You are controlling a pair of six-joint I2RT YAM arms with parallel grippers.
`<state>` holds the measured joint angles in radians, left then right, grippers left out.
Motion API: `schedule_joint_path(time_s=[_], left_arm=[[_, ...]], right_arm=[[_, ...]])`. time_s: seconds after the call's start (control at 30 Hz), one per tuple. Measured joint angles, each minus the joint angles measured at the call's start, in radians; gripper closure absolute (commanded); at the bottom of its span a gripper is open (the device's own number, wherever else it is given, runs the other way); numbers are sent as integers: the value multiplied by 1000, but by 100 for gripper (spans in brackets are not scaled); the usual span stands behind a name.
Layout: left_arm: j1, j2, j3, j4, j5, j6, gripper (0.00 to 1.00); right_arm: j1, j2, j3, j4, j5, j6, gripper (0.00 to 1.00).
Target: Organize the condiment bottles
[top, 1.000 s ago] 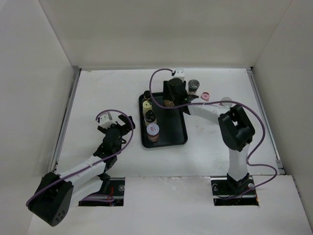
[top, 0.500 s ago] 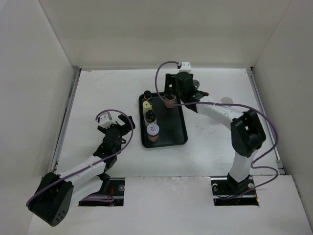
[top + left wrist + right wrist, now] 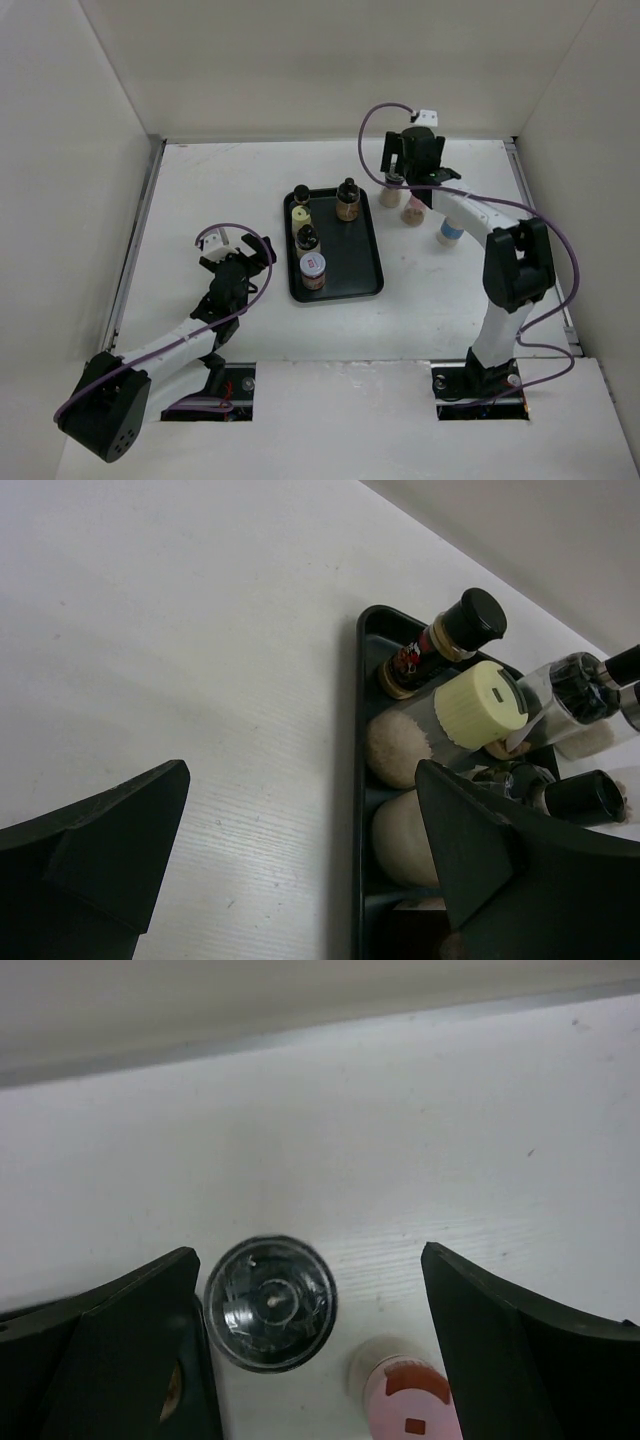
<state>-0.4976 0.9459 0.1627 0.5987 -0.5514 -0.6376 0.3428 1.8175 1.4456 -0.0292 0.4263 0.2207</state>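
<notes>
Jar first: the grey-lid jar [image 3: 270, 1303] stands near the far edge of the counter [image 3: 480, 1140], toward the right corner, right under my right pincer [image 3: 305, 1260]. That pincer is wide open and holds nothing. The jar sits close to one finger [image 3: 120, 1350], not in the middle. So I think I should shift toward that side before I go down. Then I should close low on its body, below the lid, and lift straight up. The pink-cap bottle [image 3: 405, 1407] stands just beside it, and I could knock it over if I swing. A blue-label bottle [image 3: 451, 232] waits nearer the right edge.

The tray [image 3: 362, 268] lies in the middle of the counter. It holds five bottles [image 3: 307, 238]: four in a row down its left side and a brown one [image 3: 347, 202] at its far end. Its near right part is bare, so there is room. I cannot tell what is inside the jar. My left pincer [image 3: 240, 262] is open and empty too, between the tray and the left edge.
</notes>
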Motion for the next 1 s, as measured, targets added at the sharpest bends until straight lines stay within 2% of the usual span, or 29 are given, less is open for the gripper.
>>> schedule_joint_path(time_s=[0.33, 0.5, 0.6, 0.63, 0.67, 0.77, 0.87, 1.0], left_arm=[[7, 12, 0, 2, 6, -1, 0], [6, 16, 0, 3, 8, -2, 0], [8, 16, 0, 3, 8, -3, 0], [9, 14, 0, 3, 10, -3, 0], [10, 13, 0, 3, 10, -3, 0], [13, 11, 0, 3, 10, -6, 0], [13, 11, 0, 3, 10, -6, 0], [13, 11, 0, 3, 11, -6, 0]], right_arm=[[24, 86, 10, -59, -63, -24, 0], [24, 136, 66, -61, -70, -29, 17], [23, 165, 86, -74, -70, -30, 17], [24, 174, 93, -79, -70, -31, 21], [24, 184, 98, -86, -69, -32, 31], [23, 192, 98, -97, -69, -24, 45], [24, 180, 73, -61, -68, -25, 50], [33, 111, 2, -23, -52, -23, 50]])
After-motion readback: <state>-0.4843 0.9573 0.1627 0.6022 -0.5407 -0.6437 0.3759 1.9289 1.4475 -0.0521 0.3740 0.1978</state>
